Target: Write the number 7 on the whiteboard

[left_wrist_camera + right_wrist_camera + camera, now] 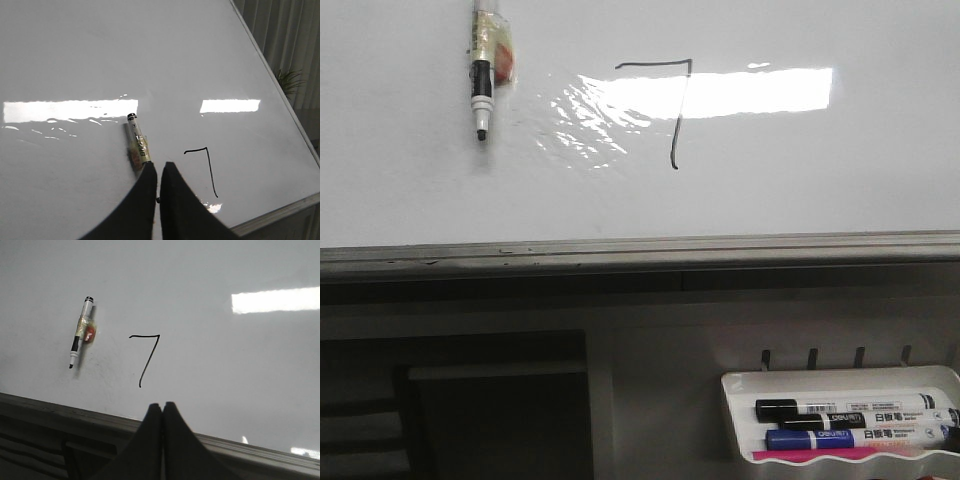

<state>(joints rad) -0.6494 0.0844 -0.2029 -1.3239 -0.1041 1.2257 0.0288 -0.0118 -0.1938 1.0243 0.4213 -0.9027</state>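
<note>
Item: whiteboard, glossy white, grey metal bottom edge, a bright strip of glare across its middle.

Item: number 7, thin black line, drawn on the board partly across the glare; top stroke and long downstroke both complete. Judged: writing done.

Item: marker, uncapped, tip down, wrapped in yellowish tape with a red patch; lies against the board left of the figure, well apart from it. How it stays there cannot be told.

Item: left tool, dark fingers nearly together, empty; the marker's end sits just beyond its tips. Right tool, fingers pressed together, empty, below the figure.

Item: white tray under the board, holding black and blue markers; label print too small to read reliably.

Risks, judged: a tool brushing the fresh ink would smear the 7; the bare tip could leave a stray mark if bumped.
</note>
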